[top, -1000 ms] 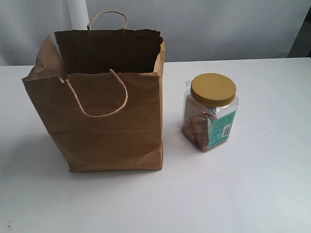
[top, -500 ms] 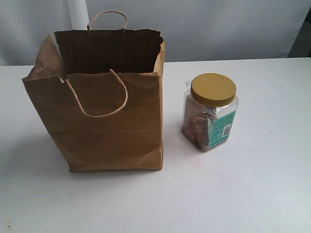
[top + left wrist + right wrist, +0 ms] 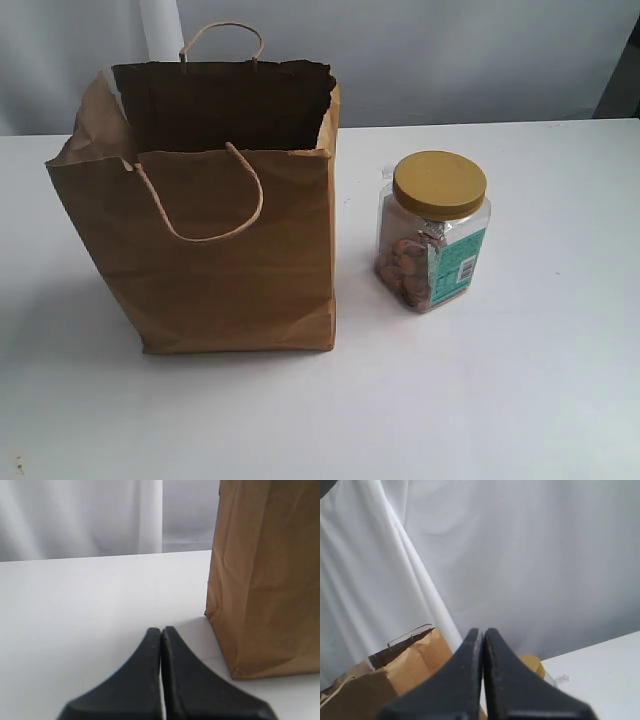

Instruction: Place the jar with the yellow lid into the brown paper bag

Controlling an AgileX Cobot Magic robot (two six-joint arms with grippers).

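The brown paper bag (image 3: 215,230) stands upright and open on the left of the white table, its back cord handle up, the front one hanging down. Just to its right, a short gap away, the yellow-lidded jar (image 3: 433,232) stands upright, brown snacks showing through. Neither gripper appears in the exterior view. In the left wrist view my left gripper (image 3: 161,630) is shut and empty, low over the table, with the bag's side (image 3: 267,575) close beside it. My right gripper (image 3: 483,631) is shut and empty; behind its fingers show the bag (image 3: 395,675) and a bit of the jar's lid (image 3: 534,664).
The white table (image 3: 520,400) stretches in front and to the right of the jar. A white curtain (image 3: 420,50) hangs behind the table's far edge.
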